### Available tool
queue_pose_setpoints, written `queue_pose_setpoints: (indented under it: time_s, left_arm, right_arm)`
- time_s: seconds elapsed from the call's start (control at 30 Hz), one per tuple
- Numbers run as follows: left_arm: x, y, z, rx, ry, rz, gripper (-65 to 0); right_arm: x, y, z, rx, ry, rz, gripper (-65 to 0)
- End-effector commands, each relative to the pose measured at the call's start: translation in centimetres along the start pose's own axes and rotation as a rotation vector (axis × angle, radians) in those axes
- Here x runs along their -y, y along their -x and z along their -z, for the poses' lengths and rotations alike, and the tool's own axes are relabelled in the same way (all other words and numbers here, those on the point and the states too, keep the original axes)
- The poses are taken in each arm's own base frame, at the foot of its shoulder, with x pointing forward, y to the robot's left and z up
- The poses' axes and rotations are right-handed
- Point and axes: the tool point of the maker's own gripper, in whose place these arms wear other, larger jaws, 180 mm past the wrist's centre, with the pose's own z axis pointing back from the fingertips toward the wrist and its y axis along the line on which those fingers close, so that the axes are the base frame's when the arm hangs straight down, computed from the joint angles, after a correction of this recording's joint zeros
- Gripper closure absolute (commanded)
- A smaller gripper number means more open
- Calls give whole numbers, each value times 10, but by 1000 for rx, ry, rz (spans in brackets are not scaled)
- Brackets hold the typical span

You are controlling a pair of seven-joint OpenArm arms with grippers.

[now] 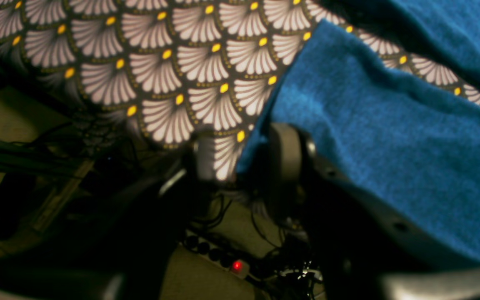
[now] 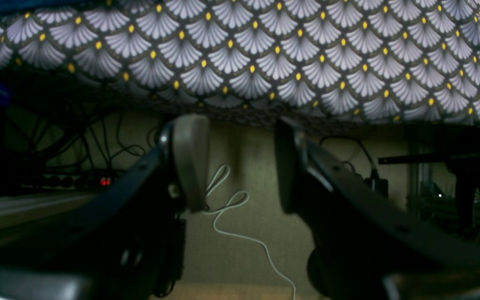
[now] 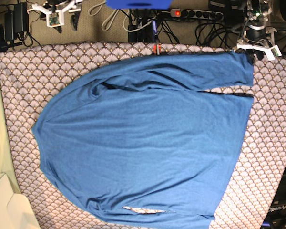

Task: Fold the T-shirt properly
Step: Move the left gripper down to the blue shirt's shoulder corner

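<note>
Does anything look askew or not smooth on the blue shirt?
Yes. The T-shirt lies mostly flat on the patterned cloth, but wrinkles gather near its upper sleeve, and the cloth shows through a small gap near its bottom edge.

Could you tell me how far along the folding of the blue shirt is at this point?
Done: the shirt lies spread over the patterned cloth, with a sleeve folded across the top. In hand: the left hand sits at a shirt edge at the table's border; whether it grips is unclear. The right hand is open, holding nothing. Left: the body shows no folds yet.
</note>
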Motion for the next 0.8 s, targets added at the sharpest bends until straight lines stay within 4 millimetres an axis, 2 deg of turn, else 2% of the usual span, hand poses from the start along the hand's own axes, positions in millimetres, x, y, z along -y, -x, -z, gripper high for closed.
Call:
queue_pose_setpoints:
  time_s: [0.0,0.23,0.4,0.6,0.67,0.77]
  left_arm:
    - [-1,0,-2,-4,4,4,-213]
    - [-2,1,-1,-8,1,4,-209]
    - [12,9,-1,-29,40,14,-209]
    - [14,10,-1,-31,40,12,-197]
    - [14,10,-1,-31,40,12,-138]
    - [13,9,-1,-30,41,15,0]
  right_arm:
    - [0,-5,-4,20,-3,-5,-270]
    - [0,-5,-4,20,-3,-5,-270]
    - [0,-5,-4,20,-3,-5,-270]
    - [0,-5,-4,20,-3,-5,-270]
    - [0,-5,-4,20,-3,-5,-270]
    - [0,-5,-4,20,-3,-5,-270]
